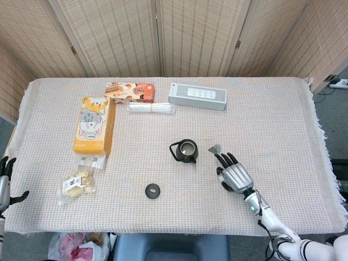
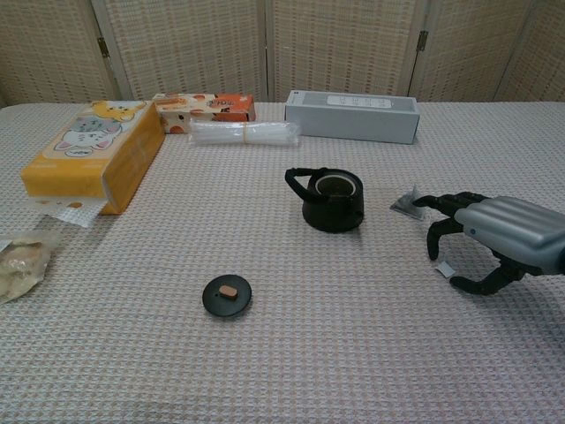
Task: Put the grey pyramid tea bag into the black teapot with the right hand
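The grey pyramid tea bag [image 1: 215, 149] [image 2: 407, 201] lies on the cloth just right of the black teapot [image 1: 185, 151] [image 2: 333, 200], which stands open with no lid. Its white paper tag [image 2: 443, 269] lies under my right hand. My right hand [image 1: 234, 175] [image 2: 491, 236] hovers low over the table with fingers spread and curved, fingertips [image 2: 422, 202] close to the tea bag, holding nothing. My left hand [image 1: 6, 179] shows only at the far left edge of the head view, open, off the table.
The teapot's lid [image 1: 153, 191] [image 2: 227, 295] lies in front of the pot. An orange tissue pack [image 1: 94, 124], a snack bag [image 1: 76, 184], a biscuit box [image 1: 130, 92], a clear roll [image 1: 151, 109] and a grey box [image 1: 197, 96] sit left and behind.
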Robot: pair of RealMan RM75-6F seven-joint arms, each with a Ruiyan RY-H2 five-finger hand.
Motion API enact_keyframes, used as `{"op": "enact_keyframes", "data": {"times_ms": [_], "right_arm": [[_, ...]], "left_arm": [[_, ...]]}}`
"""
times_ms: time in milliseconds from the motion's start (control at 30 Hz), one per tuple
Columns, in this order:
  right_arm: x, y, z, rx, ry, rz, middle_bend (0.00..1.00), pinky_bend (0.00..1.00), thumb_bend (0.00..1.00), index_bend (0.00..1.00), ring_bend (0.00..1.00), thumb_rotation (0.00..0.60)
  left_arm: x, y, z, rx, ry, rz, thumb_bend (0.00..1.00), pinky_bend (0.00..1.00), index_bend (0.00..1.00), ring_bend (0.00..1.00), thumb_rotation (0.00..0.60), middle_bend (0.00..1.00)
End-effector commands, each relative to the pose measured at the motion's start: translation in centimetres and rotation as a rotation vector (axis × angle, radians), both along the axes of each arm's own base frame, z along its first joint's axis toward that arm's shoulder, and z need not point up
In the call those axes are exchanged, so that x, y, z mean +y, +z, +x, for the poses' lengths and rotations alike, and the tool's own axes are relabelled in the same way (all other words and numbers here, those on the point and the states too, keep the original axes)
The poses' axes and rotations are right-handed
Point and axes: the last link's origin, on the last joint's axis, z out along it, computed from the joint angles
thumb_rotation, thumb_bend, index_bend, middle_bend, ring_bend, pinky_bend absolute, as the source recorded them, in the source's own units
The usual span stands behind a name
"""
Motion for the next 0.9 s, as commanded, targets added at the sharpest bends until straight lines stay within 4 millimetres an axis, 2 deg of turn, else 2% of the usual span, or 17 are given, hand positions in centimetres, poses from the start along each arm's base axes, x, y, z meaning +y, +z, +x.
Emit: {"op": "enact_keyframes", "data": {"times_ms": [33,433,600,900], "right_arm": [[0.0,-0.1,0.0,0.005,0.001,0.002,0.00,0.00,0.28,0.44,0.00,0.600],[-0.2,-0.4,0.1,0.000,0.000,-0.009,0.04,0.00,0.29,0.55,0.00,0.600],[-0.2,-0.3,0.1,-0.001,-0.002,-0.015,0.05,0.00,0.29,0.57,0.00,0.600],[-0.4,1.7,1.1,-0.045,0.021,-0.073,0.05,0.00,0.30,0.57,0.00,0.600]], "left_arm": [[0.0,0.0,-0.1,-0.001,0.003,0.000,0.25,0.27,0.01,0.02,0.600,0.00],[0.0,0.0,-0.2,-0.002,0.006,-0.003,0.25,0.27,0.00,0.02,0.600,0.00],[0.1,0.1,-0.1,-0.003,0.002,-0.005,0.25,0.27,0.00,0.02,0.600,0.00],[0.0,0.1,0.0,0.000,-0.005,-0.003,0.25,0.27,0.00,0.02,0.600,0.00]]}}
